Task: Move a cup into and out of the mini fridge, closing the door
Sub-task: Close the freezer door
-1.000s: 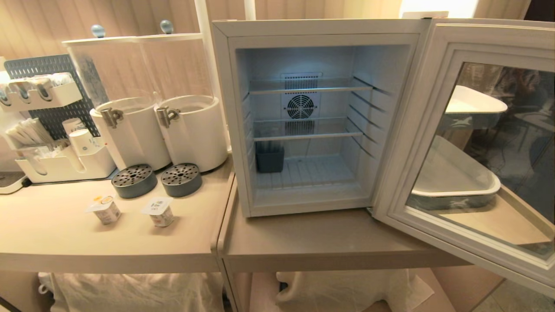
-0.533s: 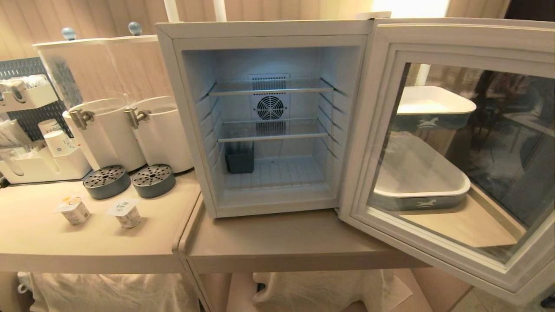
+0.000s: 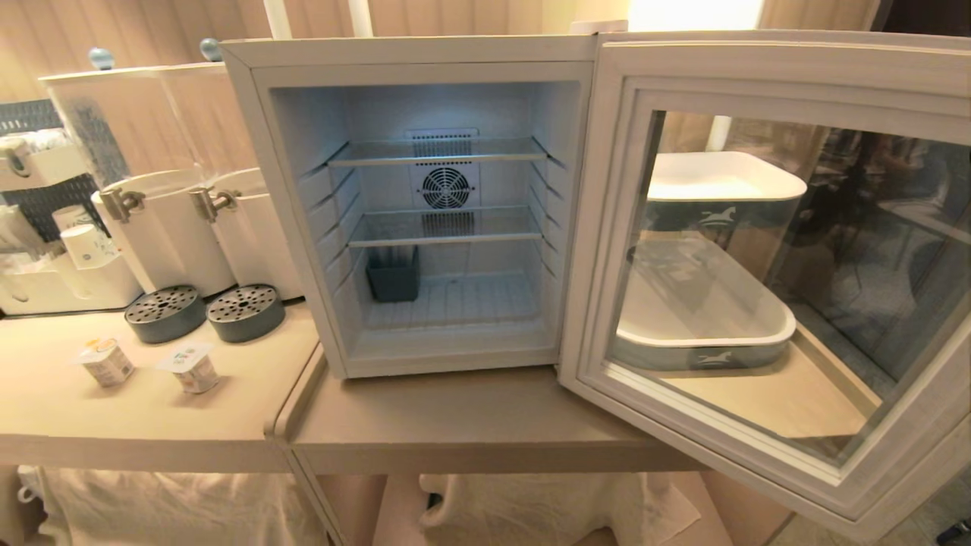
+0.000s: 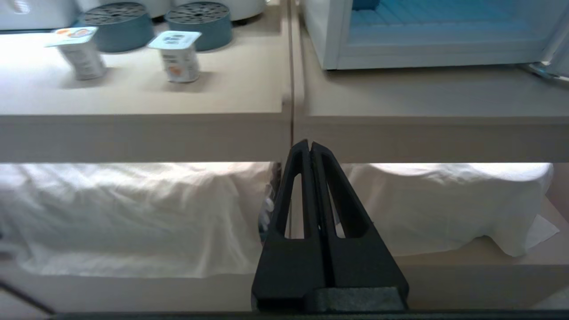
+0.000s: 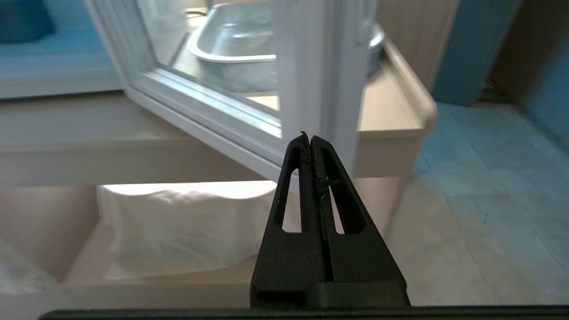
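The white boxy mini fridge (image 3: 410, 205) stands on the beige counter (image 3: 470, 425) with its interior lit and 2 clear shelves (image 3: 444, 231) across it. A small dark grey bin (image 3: 393, 277) sits on the fridge floor at the back left. The white-framed door with its large glass window (image 3: 758, 280) is swung wide open to the right, out past the counter's front edge. Through the glass, 2 white trays (image 3: 705, 318) show on the counter behind.

On the left counter, 2 small foil-lidded cups (image 3: 144, 364) stand side by side, apart, in front of 2 grey perforated discs (image 3: 201, 311).

The left end effector (image 4: 310, 149), fingers pressed together and empty, hangs below the counter's front edge. The right end effector (image 5: 310, 143), likewise pressed together and empty, sits low near the open door's lower corner.
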Tool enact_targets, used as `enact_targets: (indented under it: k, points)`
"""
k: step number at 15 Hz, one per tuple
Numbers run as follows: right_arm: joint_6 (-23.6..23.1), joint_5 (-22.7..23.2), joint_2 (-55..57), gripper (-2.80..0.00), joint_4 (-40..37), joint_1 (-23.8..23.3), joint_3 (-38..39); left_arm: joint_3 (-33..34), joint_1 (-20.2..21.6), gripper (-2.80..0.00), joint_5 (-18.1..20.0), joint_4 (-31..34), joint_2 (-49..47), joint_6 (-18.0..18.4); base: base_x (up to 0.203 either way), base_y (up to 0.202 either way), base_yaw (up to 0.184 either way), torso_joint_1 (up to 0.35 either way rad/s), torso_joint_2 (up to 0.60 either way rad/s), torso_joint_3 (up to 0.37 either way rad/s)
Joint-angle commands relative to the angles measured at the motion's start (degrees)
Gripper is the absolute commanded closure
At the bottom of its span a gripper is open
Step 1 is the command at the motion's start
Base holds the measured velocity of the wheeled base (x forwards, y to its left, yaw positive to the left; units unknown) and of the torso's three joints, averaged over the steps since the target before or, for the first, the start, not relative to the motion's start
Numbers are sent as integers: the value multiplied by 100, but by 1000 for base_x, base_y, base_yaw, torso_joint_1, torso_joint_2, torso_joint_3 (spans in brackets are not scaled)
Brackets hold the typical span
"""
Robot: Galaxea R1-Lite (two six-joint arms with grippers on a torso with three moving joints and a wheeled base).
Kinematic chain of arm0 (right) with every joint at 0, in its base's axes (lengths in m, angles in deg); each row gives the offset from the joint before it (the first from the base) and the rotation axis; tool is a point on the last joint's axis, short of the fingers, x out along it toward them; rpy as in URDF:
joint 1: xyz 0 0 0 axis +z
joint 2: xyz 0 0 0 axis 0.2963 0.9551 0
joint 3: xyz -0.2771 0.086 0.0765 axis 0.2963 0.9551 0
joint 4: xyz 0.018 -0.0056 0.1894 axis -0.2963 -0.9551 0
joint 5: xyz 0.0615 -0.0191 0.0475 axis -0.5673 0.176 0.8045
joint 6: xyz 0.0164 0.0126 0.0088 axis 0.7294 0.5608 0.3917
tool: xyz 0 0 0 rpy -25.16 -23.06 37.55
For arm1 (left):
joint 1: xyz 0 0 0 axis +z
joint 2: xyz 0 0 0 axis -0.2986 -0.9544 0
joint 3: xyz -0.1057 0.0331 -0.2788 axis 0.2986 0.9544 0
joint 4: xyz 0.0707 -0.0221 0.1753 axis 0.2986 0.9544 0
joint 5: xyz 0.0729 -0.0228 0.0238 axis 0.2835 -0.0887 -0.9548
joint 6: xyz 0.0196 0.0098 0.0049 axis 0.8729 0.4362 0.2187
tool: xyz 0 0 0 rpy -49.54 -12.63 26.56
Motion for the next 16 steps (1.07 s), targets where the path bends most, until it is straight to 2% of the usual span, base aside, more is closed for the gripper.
enact_targets:
  k: [1,2,4,6,8,11,12,14,15,16]
  points:
    - [235,-26,5,0,-28,4,-365,0,1,0,-1,-1,2,-2,0,0,0,0,0,0]
    - [460,-32,13,0,-225,4,-951,0,4,0,8,-1,2,-2,0,0,0,0,0,0]
    - [768,-108,337,0,-846,4,-2677,0,2,0,1,-1,2,-2,0,0,0,0,0,0]
    - [1164,-570,1429,0,-1054,62,-4092,0,9,0,6,-1,2,-2,0,0,0,0,0,0]
    - [1407,-1367,2554,0,-797,127,-4565,0,9,0,2,-1,2,-7,0,0,0,0,0,0]
    - [1635,-3196,3786,0,-420,169,-4852,0,1,0,8,-1,2,-2,0,0,0,0,0,0]
    - [1690,-3643,4132,0,-300,169,-4900,0,1,0,2,-1,2,-5,0,0,0,0,0,0]
    - [1758,-4024,4896,0,161,-30,-4973,0,9,0,-1,-1,2,-11,0,0,0,0,0,0]
    - [1776,-4020,5218,0,369,-426,-5034,0,6,0,-1,-1,2,-11,0,0,0,0,0,0]
    - [1800,-3732,5467,0,502,-811,-5120,0,1,0,-1,-1,2,-11,0,0,0,0,0,0]
